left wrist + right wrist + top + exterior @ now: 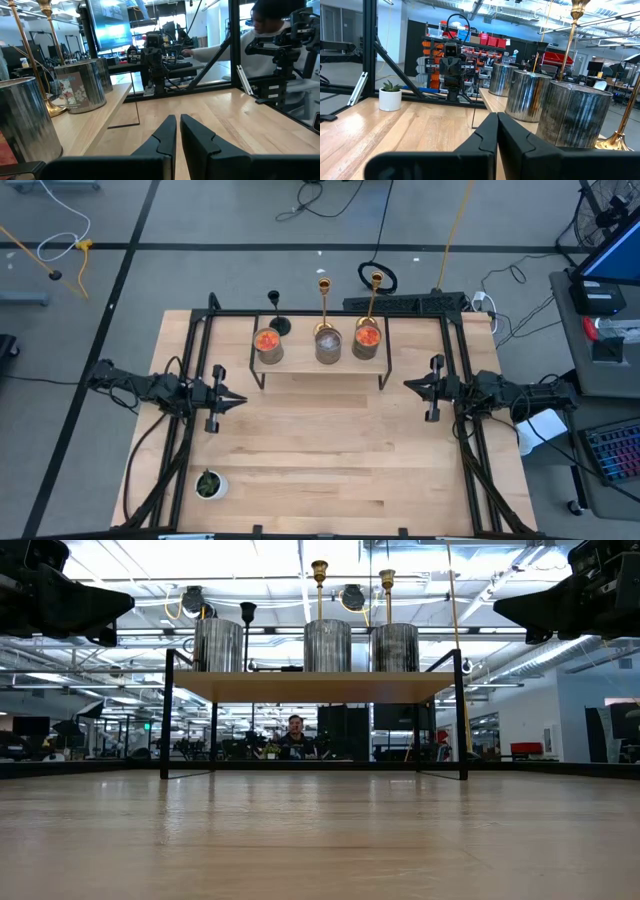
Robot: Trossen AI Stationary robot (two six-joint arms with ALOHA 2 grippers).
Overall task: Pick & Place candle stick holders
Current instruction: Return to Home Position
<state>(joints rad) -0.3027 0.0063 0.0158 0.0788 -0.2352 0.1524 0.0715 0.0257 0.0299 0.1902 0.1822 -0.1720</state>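
Final step, by the look of it: both arms sit parked at home. The left gripper [238, 399] and right gripper [410, 386] are closed and empty. Between and beyond their tips, two tall shiny gold candlesticks [324, 305] [372, 302] and a short black candlestick [277, 312] stand on the black-framed wooden shelf [300, 363]. Nothing further seems needed.

No legible text, brand, number or sign anywhere, even on the flowered candle tin [80, 90].

Robotics lab, monitor [112, 25], storage bins [487, 40], floor cables [303, 207]

Overhead view straight down, low view level across table [330, 460], wrist views inward; shelf [300, 366] common to all.
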